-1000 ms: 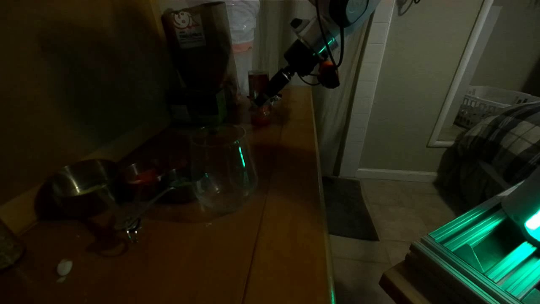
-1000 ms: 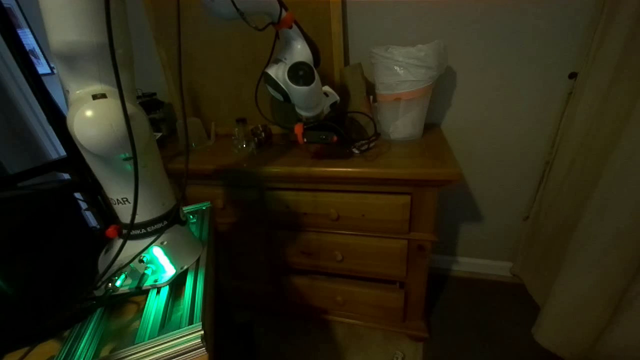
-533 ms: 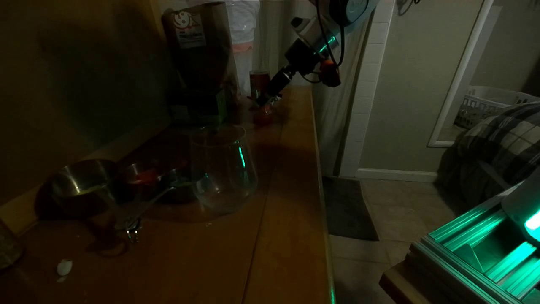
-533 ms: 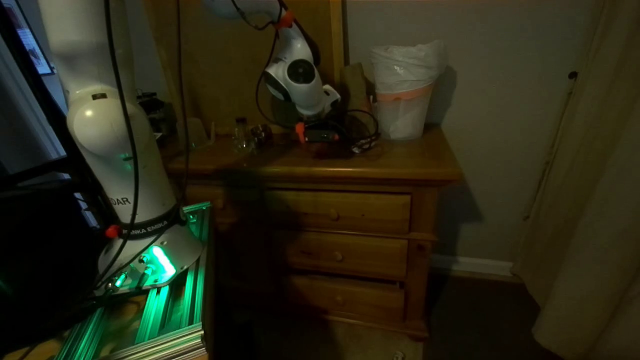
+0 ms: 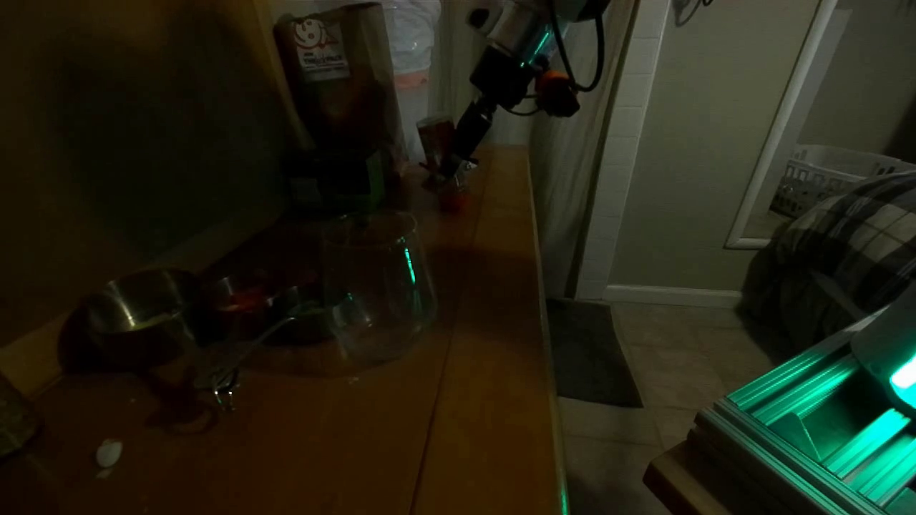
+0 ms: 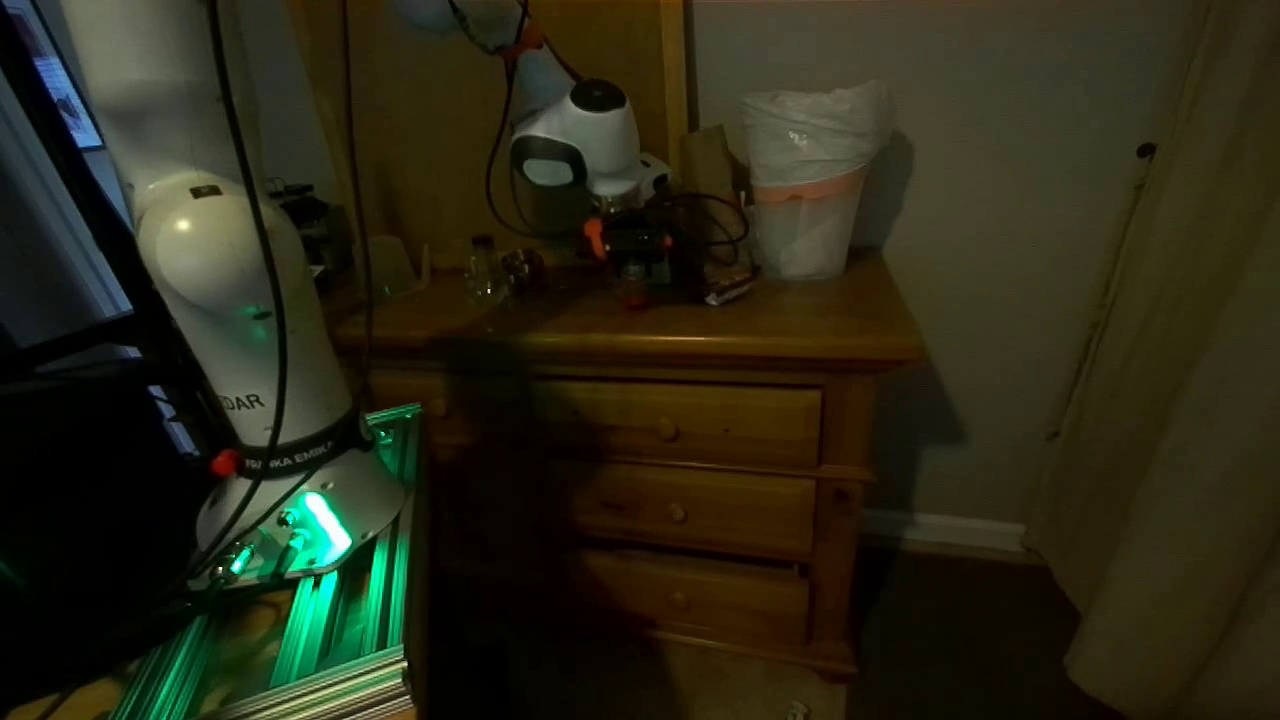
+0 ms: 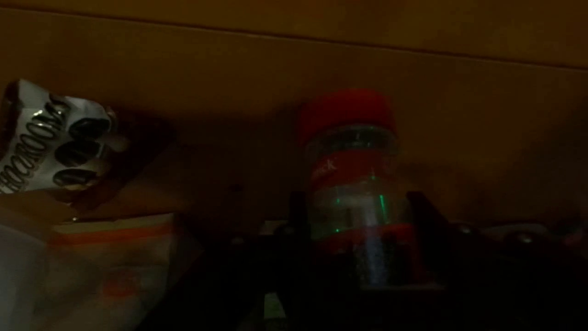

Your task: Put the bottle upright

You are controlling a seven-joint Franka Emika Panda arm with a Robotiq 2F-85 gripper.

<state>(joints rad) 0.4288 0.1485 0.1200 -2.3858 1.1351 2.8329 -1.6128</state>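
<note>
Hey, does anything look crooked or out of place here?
Yes: the bottle between the jaws is askew. In an exterior view it leans, and its red cap is at the lower end, so it looks upside down. Whether the cap touches the dresser top, I can't tell.

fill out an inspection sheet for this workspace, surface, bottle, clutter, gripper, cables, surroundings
Surface: wooden dresser top, dimly lit, with a small white piece on it.
Job's things: bottle tilted, its red cap end down, so not upright; whether the cap touches the surface cannot be told.
Clutter: clear glass vessel, round metal vessel, brown bag, snack packet.
Gripper: fingers on either side of the bottle, apparently holding it.
Cables: black cable loops beside the robot arm; snags: nothing seen.
Surroundings: lined bin on the dresser top, white basket in the background; people: nothing seen.
</note>
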